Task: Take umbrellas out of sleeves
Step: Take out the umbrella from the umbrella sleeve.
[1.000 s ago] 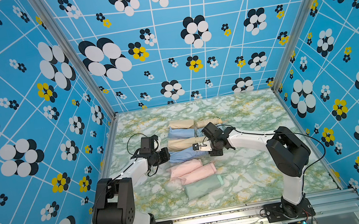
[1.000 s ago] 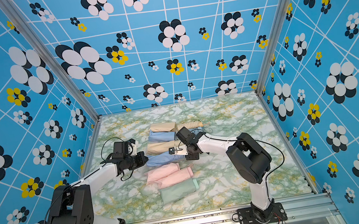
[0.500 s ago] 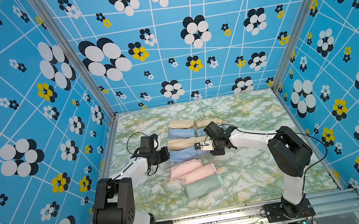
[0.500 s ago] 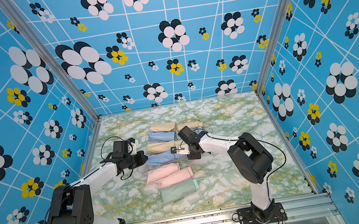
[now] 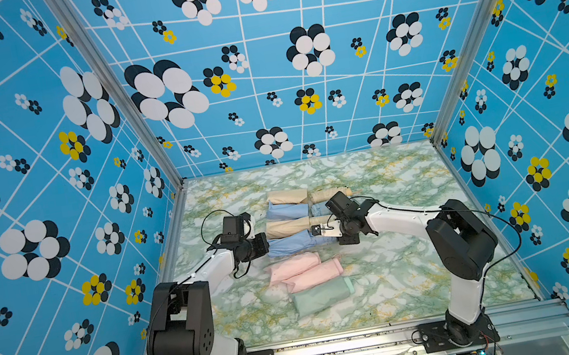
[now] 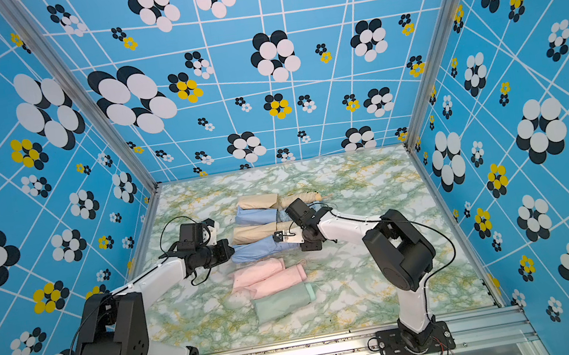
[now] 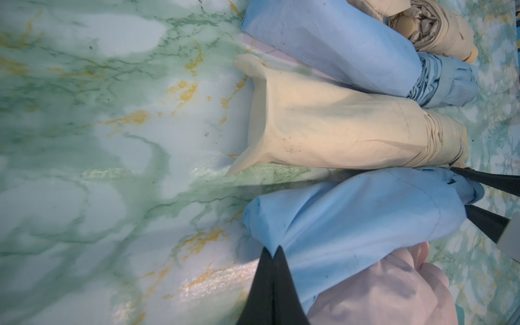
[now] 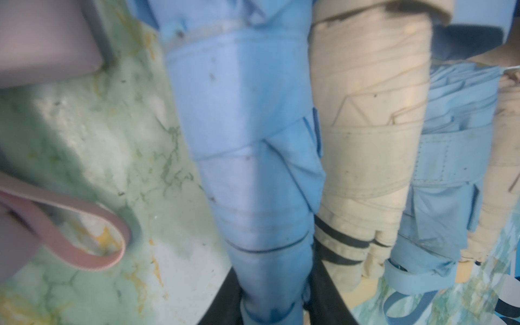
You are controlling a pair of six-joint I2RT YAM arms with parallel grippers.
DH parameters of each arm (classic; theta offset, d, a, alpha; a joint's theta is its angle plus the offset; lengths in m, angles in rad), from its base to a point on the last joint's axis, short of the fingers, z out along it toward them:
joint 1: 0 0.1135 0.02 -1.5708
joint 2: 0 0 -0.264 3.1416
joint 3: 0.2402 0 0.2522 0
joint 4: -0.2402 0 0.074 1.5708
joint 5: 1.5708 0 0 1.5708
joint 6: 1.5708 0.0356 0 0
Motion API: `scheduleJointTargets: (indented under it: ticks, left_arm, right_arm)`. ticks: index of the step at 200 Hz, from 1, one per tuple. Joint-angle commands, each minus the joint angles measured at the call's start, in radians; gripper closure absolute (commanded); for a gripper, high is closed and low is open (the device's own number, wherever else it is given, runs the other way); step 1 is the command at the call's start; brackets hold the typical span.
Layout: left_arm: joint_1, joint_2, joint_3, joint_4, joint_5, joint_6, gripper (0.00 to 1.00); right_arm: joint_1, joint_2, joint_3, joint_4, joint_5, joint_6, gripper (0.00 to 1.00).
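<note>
The right claw (image 8: 274, 305), tight on the blue umbrella (image 8: 253, 183) mid-table, has slid a bit toward 3 o'clock; the left claw (image 7: 272, 253) pinches the blue sleeve (image 7: 351, 222); the umbrella looks to be coming out.

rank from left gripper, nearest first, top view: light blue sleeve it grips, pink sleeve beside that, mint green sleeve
1. light blue sleeve, pinched in left gripper
2. pink sleeve, one row nearer the bases
3. mint green sleeve, nearest the bases
</note>
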Motion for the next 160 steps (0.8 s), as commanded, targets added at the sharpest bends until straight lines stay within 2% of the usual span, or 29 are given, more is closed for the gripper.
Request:
scheduleJointTargets:
  ticks: [1,160]
  left_arm:
    - [0.014,0.009,0.033,-0.025,-0.013,0.021,1.00]
    - [0.019,0.008,0.037,-0.026,-0.008,0.023,1.00]
  right_arm:
    - [-0.015,0.011,-0.038,-0.084,0.025,-0.004,1.00]
    - [-0.042,0.002,-0.042,-0.108,0.046,-0.009,1.00]
